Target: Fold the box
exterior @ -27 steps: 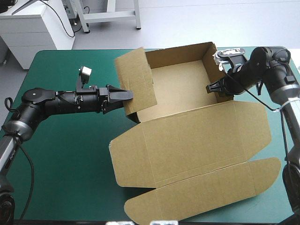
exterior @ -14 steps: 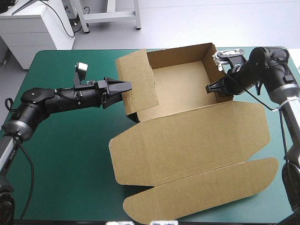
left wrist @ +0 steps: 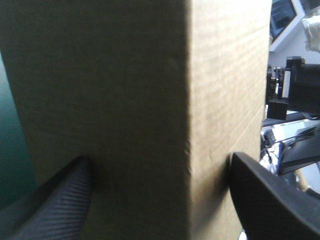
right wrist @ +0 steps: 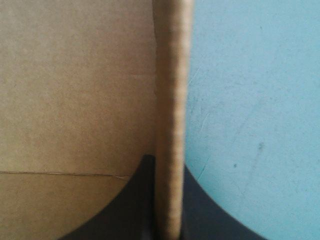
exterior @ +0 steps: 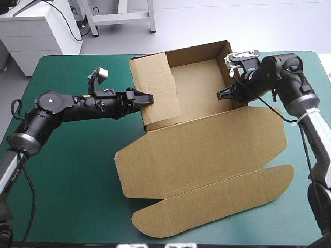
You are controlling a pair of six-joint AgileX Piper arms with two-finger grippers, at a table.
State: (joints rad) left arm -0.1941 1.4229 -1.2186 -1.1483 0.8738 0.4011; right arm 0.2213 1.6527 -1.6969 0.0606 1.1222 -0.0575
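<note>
The brown box (exterior: 207, 150) sat mid-bench (exterior: 72, 175) on the teal-green cover. Its tray was in the upper centre of the high view and its lid lay flat toward the lower right. The right pincer (exterior: 221, 95) pinched the tray's right wall, with the board's edge between its 2 black fingers. The left pincer (exterior: 146, 98) stood spread, with the left flap (exterior: 155, 90) close ahead between its fingers and leaning inward. The step in hand looked like tucking that side wall. Next, the left pincer would need to press the flap down inside while the right steadied the tray.
</note>
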